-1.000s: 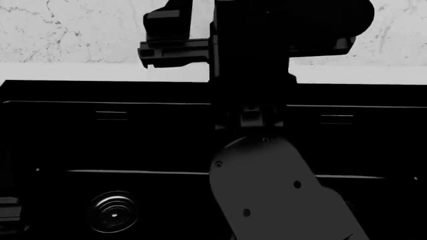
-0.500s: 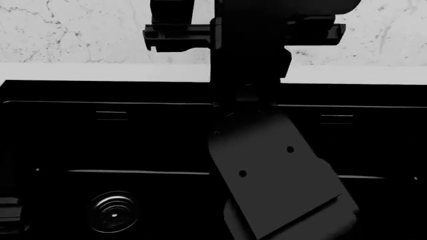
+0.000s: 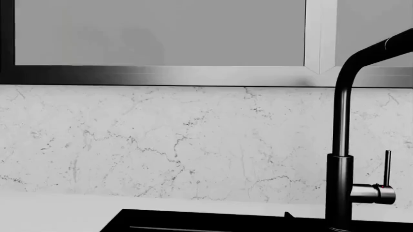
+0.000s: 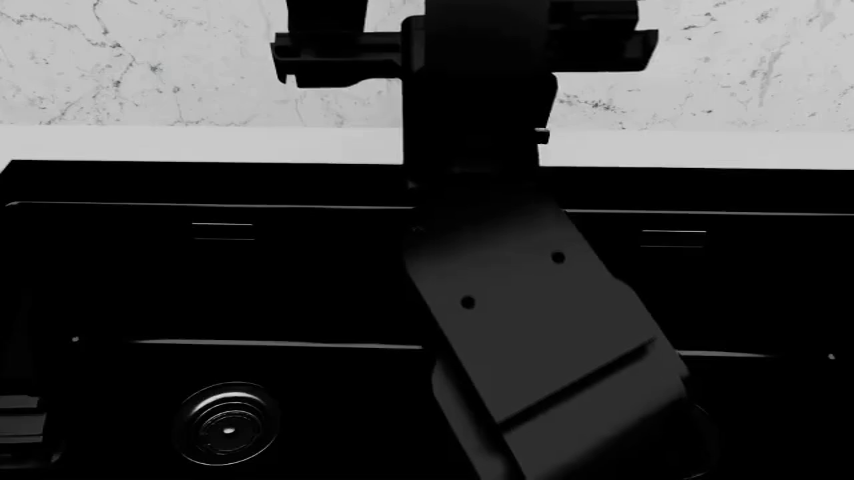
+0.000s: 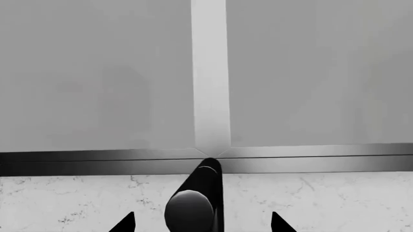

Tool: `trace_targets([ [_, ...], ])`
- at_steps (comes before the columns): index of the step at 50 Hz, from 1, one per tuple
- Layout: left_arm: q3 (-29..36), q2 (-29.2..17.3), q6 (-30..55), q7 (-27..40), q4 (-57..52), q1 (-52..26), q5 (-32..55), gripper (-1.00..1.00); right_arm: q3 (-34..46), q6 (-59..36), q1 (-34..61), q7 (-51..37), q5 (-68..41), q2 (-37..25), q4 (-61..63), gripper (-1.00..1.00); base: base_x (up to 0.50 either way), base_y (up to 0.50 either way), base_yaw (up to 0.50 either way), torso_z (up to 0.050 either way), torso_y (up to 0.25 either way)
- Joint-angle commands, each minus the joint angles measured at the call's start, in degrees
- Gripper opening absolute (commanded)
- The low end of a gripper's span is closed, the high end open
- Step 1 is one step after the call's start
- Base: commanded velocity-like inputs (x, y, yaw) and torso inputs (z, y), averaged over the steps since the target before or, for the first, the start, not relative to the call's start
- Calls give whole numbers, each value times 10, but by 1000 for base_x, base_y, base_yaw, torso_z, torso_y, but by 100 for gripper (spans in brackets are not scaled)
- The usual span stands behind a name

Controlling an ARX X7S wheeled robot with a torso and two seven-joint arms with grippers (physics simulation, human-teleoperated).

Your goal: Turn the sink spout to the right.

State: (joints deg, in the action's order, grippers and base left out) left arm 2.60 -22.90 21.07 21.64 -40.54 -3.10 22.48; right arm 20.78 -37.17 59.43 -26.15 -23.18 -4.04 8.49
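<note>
One sink spout (image 3: 342, 121) is recorded in the left wrist view: a slim matte black tube, upright behind the basin, bent forward at its top. One short brushed-steel stub (image 3: 373, 193) and one thin black lever (image 3: 387, 166) are carried on its side. In the right wrist view the spout's rounded outlet end (image 5: 190, 210) is seen head-on, lying between the two dark fingertips (image 5: 125, 224) of the right gripper (image 5: 201, 225); the fingers are held apart on either side of the tube, and contact cannot be told. The left gripper is not shown in any view, so its state cannot be told.

In the head view the middle of the scene is blocked by one bulky angular black robot arm (image 4: 534, 330), with two small round holes in its flat grey plate; the spout behind it is hidden. One glossy black sink (image 4: 267, 290) is spread beneath, and one round ringed metal drain (image 4: 224, 425) is visible in the left basin.

One white marble backsplash (image 3: 161, 140) with fine grey veins is set behind the sink, above a pale counter strip (image 4: 200, 143). One dark-framed window (image 3: 161, 34) with a pale upright mullion (image 5: 210, 72) is fitted above the marble.
</note>
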Motion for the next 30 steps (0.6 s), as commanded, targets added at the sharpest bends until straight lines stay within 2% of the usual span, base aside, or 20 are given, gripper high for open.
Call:
trace_targets([
  [1,2,-2,1,2,-1,-1,1,100,7,14,6,-1,-7,-1,-20,100,0,0,0,0,0],
  [30,8,-6,-2,5,3,-2,-1,100,31,87,54,22,-9,6,-168,100,0,0,0,0,0],
])
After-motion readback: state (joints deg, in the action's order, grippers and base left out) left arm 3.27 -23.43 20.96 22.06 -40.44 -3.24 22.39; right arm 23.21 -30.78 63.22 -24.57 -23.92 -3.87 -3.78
